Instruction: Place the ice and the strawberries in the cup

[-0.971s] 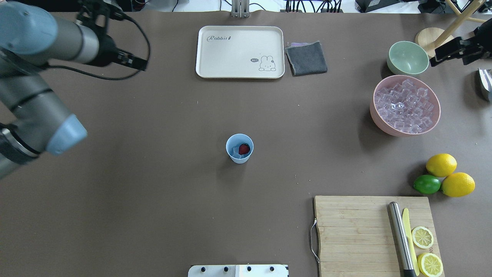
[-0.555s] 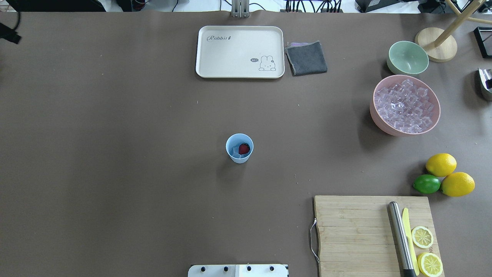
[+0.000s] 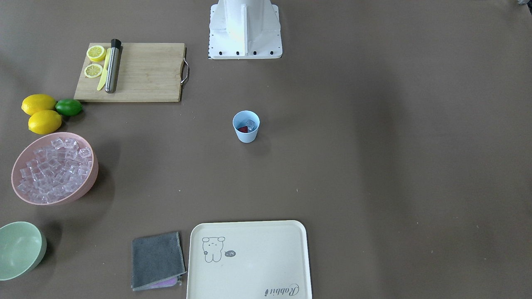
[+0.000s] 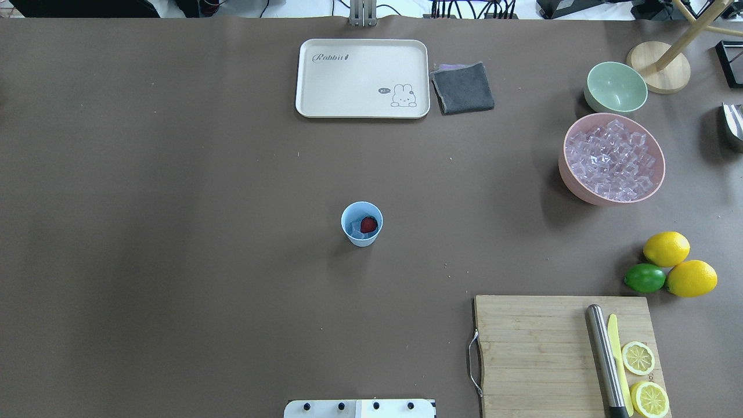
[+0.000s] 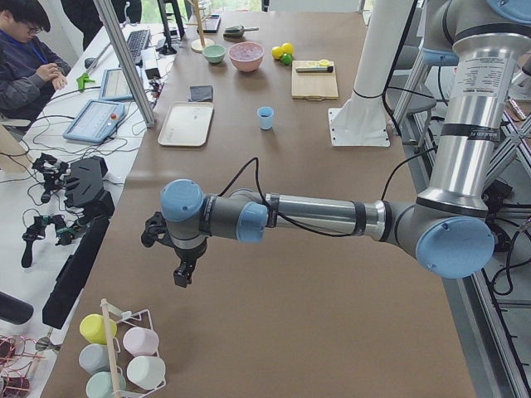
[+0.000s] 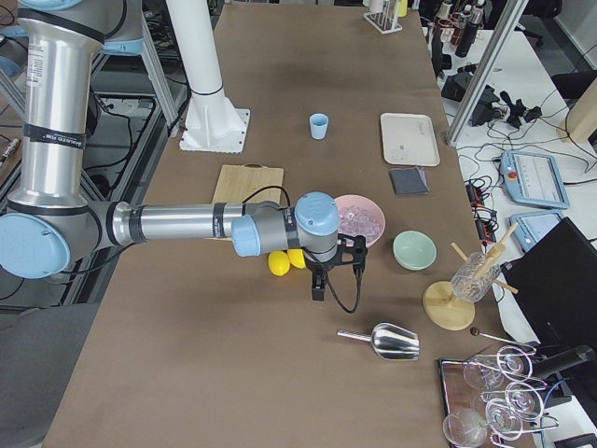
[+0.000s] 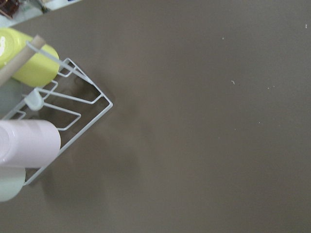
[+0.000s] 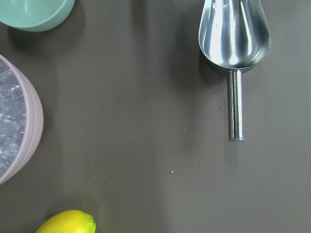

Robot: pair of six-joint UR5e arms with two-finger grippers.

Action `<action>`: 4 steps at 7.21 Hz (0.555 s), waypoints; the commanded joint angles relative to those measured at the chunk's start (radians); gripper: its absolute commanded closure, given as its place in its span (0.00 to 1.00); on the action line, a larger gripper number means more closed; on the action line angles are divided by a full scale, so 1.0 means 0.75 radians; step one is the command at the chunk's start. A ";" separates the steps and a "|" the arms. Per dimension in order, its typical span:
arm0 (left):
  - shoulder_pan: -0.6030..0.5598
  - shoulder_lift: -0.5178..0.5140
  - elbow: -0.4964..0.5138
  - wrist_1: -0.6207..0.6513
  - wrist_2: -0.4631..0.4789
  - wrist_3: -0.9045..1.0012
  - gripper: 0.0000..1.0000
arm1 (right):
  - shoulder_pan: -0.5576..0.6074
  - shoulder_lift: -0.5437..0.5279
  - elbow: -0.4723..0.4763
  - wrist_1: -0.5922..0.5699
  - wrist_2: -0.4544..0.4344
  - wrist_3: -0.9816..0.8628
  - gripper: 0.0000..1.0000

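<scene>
The light blue cup [image 4: 361, 224] stands upright mid-table, with the red strawberry [image 4: 368, 224] and clear ice [image 4: 354, 231] inside it; the front view shows the same cup [image 3: 246, 126]. More ice cubes [image 4: 614, 158] fill the pink bowl [image 4: 580, 194] at the right. My left gripper [image 5: 184, 274] hangs far off the cup, near the table's left end; it is wide open. My right gripper [image 6: 317, 291] hangs beside the pink bowl and lemons, and it is wide open too. Neither wrist view shows fingers.
A cream tray [image 4: 325, 104] and grey cloth [image 4: 462, 87] lie at the back. A green bowl [image 4: 615, 87], two lemons [image 4: 666, 248], a lime [image 4: 644, 278] and a cutting board [image 4: 534, 354] sit right. A metal scoop [image 8: 234, 39] lies near the right wrist, a mug rack [image 7: 73, 111] near the left.
Both arms have drawn out of the overhead view, the left one off the left side and the right gripper off the right edge. The cup and its contents have not moved.
</scene>
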 commanded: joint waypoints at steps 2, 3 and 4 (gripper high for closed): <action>-0.021 0.053 0.021 -0.001 -0.033 0.005 0.02 | 0.002 0.006 -0.018 0.002 -0.003 0.007 0.00; -0.021 0.053 0.023 -0.001 -0.031 0.003 0.02 | 0.002 0.006 -0.022 0.004 -0.003 0.007 0.00; -0.021 0.053 0.025 -0.001 -0.031 0.001 0.02 | 0.002 0.010 -0.022 0.004 -0.007 0.007 0.00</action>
